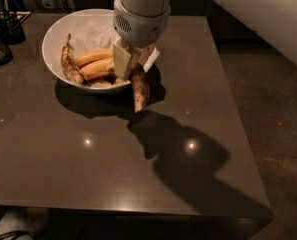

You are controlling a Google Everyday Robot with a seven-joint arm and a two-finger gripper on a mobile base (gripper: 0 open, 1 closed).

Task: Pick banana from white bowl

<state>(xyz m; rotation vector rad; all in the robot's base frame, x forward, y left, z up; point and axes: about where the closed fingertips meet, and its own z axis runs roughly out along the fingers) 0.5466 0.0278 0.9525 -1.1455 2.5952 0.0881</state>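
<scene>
Gripper (132, 63) clamped on stubby, mottled tan-brown banana (139, 90), hanging tip-down approx 4 o'clock off glossy round white bowl (50, 49) rim.

A dark glossy table (88, 174) shows small light glints, with speckled grey floor (283, 134) to its right.
</scene>
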